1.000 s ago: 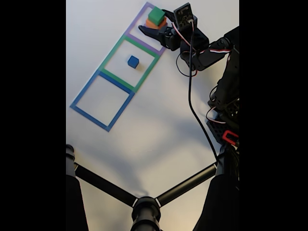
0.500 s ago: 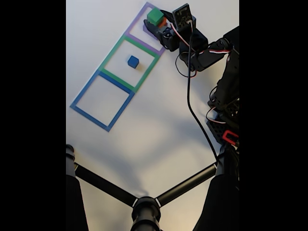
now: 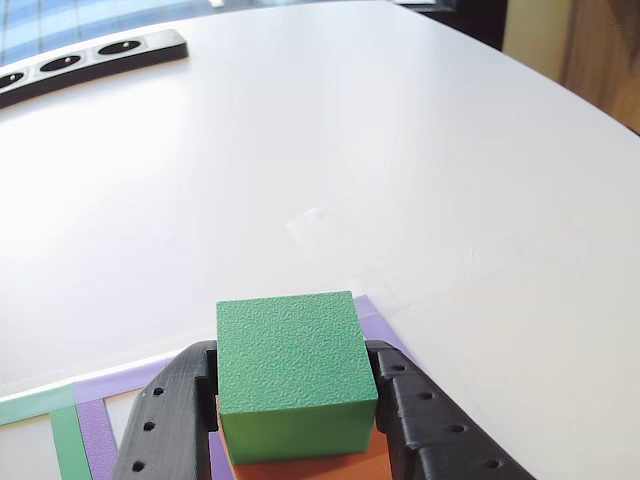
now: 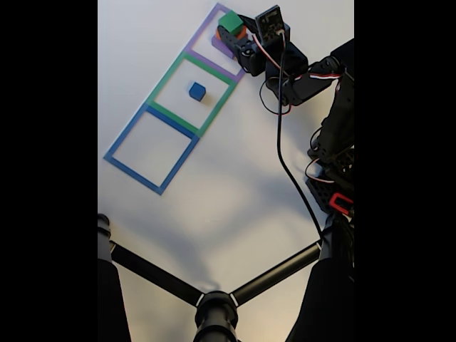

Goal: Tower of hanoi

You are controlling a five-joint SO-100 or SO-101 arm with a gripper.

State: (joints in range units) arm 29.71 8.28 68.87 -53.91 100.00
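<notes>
Since a second ago the gripper has drawn its black fingers in from a wide spread, and they now sit against both sides of the green cube, clamped on it.

The white table carries three taped squares in the fixed view: a blue square nearest, a green square in the middle, and a purple square farthest, top right. The arm reaches in from the right edge. The green cube rests on an orange block inside the purple square; whether it has lifted clear is hard to tell. The small blue cube sits alone in the green square.
</notes>
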